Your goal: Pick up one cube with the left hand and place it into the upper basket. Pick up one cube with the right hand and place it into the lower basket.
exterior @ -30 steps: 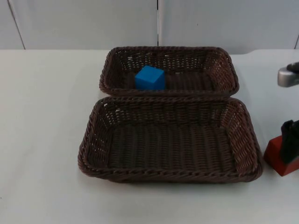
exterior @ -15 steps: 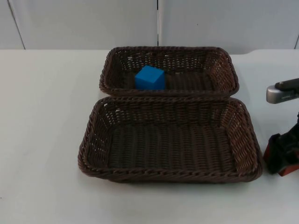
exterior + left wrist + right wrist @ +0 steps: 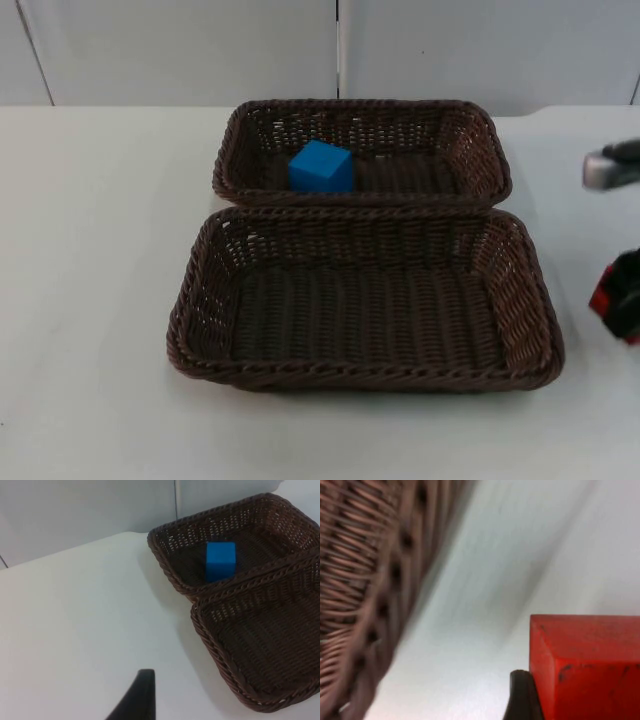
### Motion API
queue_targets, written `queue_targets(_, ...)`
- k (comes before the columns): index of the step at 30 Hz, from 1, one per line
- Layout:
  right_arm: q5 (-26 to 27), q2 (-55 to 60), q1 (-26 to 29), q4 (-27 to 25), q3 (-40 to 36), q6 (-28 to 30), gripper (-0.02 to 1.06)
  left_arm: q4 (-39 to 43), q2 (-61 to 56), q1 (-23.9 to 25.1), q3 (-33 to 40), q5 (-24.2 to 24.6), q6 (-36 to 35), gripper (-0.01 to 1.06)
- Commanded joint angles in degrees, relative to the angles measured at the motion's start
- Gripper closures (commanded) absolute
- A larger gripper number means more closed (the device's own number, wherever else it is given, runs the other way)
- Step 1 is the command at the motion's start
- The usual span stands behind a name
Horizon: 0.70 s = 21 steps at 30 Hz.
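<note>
A blue cube (image 3: pixel 321 167) lies inside the upper basket (image 3: pixel 480 125), left of its middle; in the left wrist view the blue cube (image 3: pixel 220 560) sits in that same upper basket (image 3: pixel 165 555). The lower basket (image 3: pixel 200 290) holds nothing. My right gripper (image 3: pixel 622 300) hangs just right of the lower basket, shut on a red cube (image 3: pixel 600 296) held off the table. In the right wrist view the red cube (image 3: pixel 590 665) sits against a black fingertip (image 3: pixel 521 700), with the lower basket's wall (image 3: pixel 360 580) beside it. My left gripper (image 3: pixel 140 700) waits over the bare table left of the baskets.
The two brown wicker baskets stand touching, one behind the other, mid-table. White table (image 3: pixel 90 250) lies open to their left and in front. The grey partition wall (image 3: pixel 200 50) closes the far edge.
The right gripper closed on the red cube, which stood on the table right of the lower basket, and has raised it a little. The blue cube and baskets have not moved.
</note>
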<state>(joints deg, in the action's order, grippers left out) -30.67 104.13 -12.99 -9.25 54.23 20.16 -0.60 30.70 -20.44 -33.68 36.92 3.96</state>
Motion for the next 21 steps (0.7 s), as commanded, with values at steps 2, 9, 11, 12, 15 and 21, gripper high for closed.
queue_targets(2, -3.78, -5.53, -0.34, 0.39, 0.20, 0.43, 1.05, -0.18, -0.33, -0.12, 0.13, -0.75, -0.39, 0.07)
queue_targets(9, -8.15, -15.28, -0.34, -0.27, 0.20, 0.43, 1.05, -0.30, -0.33, -0.12, 0.13, -0.75, -0.39, 0.07)
queue_targets(11, -8.16, -18.22, -0.34, -0.43, 0.20, 0.43, 1.05, -0.30, -0.33, -0.12, 0.13, -0.75, -0.39, 0.07)
queue_targets(12, -8.16, -19.56, -0.34, -0.43, 0.20, 0.43, 1.05, -0.42, -0.33, -0.12, 0.13, -0.75, -0.39, 0.07)
queue_targets(15, -7.50, -21.53, -0.34, -0.43, 0.20, 0.43, 1.05, -0.42, -0.33, -0.12, 0.13, -0.75, -0.39, 0.07)
queue_targets(21, -7.26, -21.75, -0.34, -0.53, 0.20, 0.02, 1.05, -0.52, -0.33, -0.12, 0.13, -0.75, -0.39, 0.07)
